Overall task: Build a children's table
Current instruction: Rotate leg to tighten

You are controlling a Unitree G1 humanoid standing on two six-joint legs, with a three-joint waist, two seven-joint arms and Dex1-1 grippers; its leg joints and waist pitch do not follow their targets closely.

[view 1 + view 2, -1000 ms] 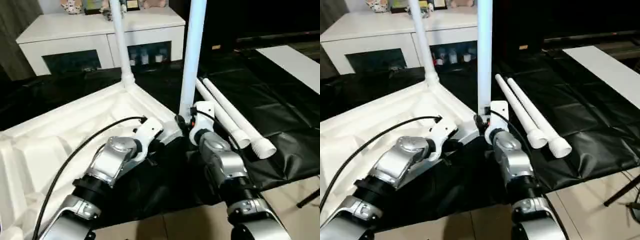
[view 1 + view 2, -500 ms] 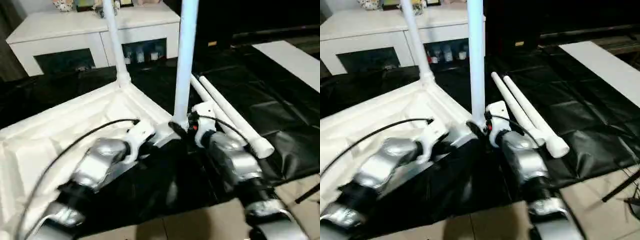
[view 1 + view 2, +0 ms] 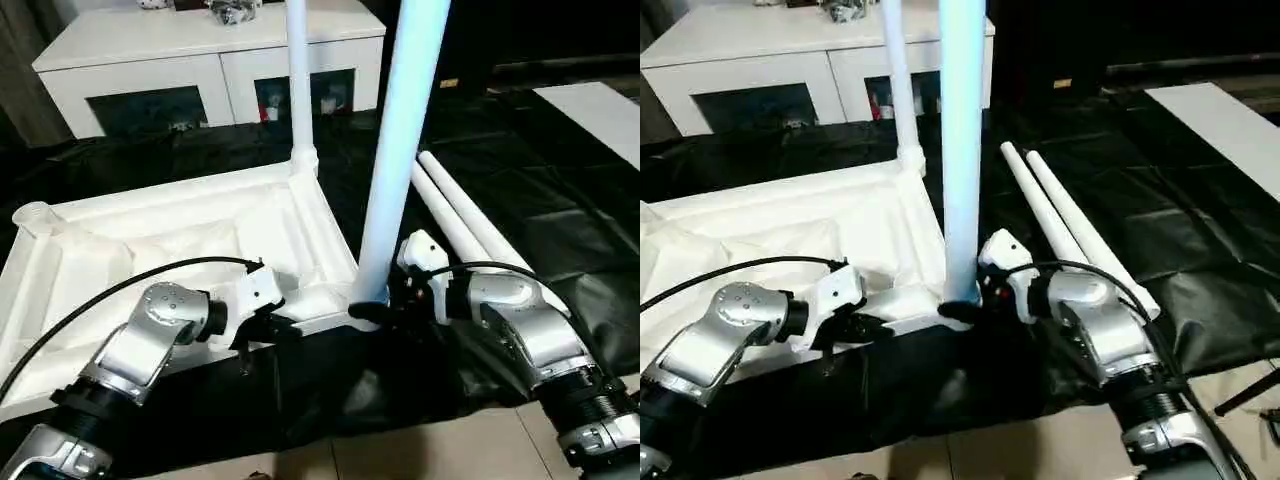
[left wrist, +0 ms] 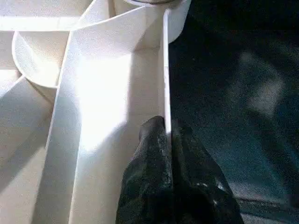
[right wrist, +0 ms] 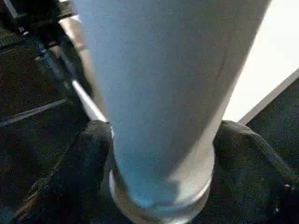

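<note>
The children's table lies upside down: its white tabletop (image 3: 150, 240) rests on the black cover. One white leg (image 3: 300, 80) stands upright in the far corner socket. A second leg (image 3: 400, 150) stands in the near corner socket. My right gripper (image 3: 385, 308) is at that near leg's foot, open, with a black finger (image 5: 88, 154) on each side of it. My left gripper (image 3: 270, 325) is shut on the tabletop's near rim (image 4: 164, 70), a short way left of that corner. Two loose legs (image 3: 470, 220) lie side by side to the right.
A white cabinet (image 3: 200, 60) with dark glass doors stands behind the black-covered work table (image 3: 560, 230). A white board (image 3: 600, 110) lies at the far right. The work table's front edge and the floor (image 3: 450, 450) are just below my forearms.
The children's table has turned. My right gripper's fingers have spread apart around the near leg's foot. The left gripper still pinches the rim.
</note>
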